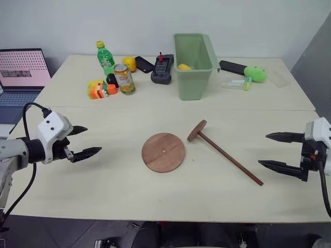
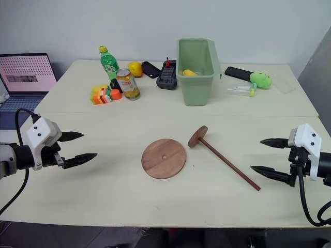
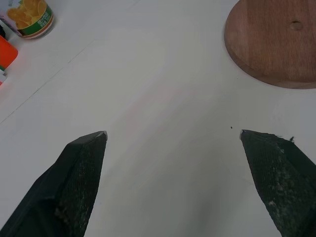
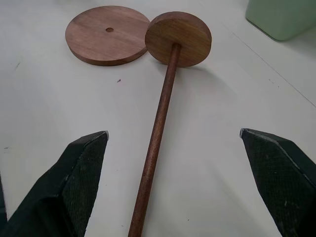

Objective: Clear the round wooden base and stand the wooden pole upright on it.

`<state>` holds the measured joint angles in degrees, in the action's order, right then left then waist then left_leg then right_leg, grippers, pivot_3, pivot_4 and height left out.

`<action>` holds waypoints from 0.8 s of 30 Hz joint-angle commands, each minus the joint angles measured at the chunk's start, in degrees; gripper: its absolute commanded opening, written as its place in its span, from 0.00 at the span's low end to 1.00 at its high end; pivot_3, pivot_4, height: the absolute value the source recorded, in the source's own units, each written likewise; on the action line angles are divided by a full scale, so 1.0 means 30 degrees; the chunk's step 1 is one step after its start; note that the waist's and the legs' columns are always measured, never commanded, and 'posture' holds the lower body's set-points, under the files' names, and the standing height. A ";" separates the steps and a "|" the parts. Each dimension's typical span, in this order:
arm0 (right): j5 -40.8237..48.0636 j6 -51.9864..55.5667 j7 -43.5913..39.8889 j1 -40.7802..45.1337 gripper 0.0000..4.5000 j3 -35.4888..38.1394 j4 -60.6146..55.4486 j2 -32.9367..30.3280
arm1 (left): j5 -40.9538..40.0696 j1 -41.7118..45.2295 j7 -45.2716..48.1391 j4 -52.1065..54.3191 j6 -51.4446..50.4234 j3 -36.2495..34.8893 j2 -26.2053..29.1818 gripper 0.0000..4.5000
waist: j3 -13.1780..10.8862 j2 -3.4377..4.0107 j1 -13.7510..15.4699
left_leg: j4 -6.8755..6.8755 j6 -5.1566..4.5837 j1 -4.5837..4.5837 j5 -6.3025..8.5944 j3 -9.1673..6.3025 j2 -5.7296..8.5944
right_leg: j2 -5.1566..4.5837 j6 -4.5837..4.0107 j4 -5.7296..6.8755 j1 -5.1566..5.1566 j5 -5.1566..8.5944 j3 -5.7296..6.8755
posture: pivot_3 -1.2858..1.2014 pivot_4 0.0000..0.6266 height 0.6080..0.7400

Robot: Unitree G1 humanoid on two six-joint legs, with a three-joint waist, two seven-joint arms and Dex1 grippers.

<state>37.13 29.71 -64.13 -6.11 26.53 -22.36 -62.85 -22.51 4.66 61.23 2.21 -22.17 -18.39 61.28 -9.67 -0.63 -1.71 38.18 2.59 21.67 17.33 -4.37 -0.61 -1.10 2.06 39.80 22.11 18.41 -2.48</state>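
A: Pole (image 1: 227, 155) first: where does it lie from the two arms?

B: Flat on the counter (image 1: 103, 196), on the robot's right of centre. Its bare tip is the near end, closest to the right gripper (image 1: 282, 151). From there the rod runs away and leftward to its fixed disc, which sits tilted just beside the round wooden base (image 1: 163, 152).

A: So the right arm is nearer?

B: Clearly. In the right wrist view the rod runs up between the right fingers (image 4: 81, 177), which stand wide apart and hold nothing. The left gripper (image 1: 83, 140) is well apart from the pole, on the far side of the base, its fingers also spread wide and empty.

A: And the base itself?

B: Flat near the counter's middle, centre hole showing, nothing resting on it. I'd judge the clearing done.

A: Anything beyond?

B: A can, a bottle and a green bin stand at the far edge, out of the way.
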 commanded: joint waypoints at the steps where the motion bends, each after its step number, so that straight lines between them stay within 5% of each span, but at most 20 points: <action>1: -0.0211 -0.0133 -0.0148 0.0279 1.00 0.0212 -0.0128 -0.0048 | 0.0126 0.0105 0.0139 0.0350 0.0354 -0.0411 0.0211 1.00 | 0.0000 0.0000 0.0000 | 0.0000 0.0000 0.0000 0.0000 -0.0001 0.0000 | 0.0000 0.0000 0.0000 0.0000 0.0000 0.0000 | 0.52 0.24 1.00; 24: 0.0038 0.1230 0.1246 -0.0078 1.00 0.0835 -0.2153 0.1065 | -0.0207 0.4135 0.1443 0.0884 0.0741 0.2515 -0.1312 1.00 | -0.0001 -0.0003 0.0029 | 0.0042 0.0001 0.0030 0.0000 -0.0007 0.0011 | 0.0015 0.0001 0.0009 0.0001 0.0000 0.0014 | 0.52 0.24 1.00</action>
<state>36.04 32.92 -60.96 -6.14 26.56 -26.14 -59.82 -22.20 15.89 64.80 1.93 -19.54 -11.37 57.30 -9.67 -0.64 -1.63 38.32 2.59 21.76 17.33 -4.39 -0.58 -1.05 2.06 39.83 22.11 18.41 -2.44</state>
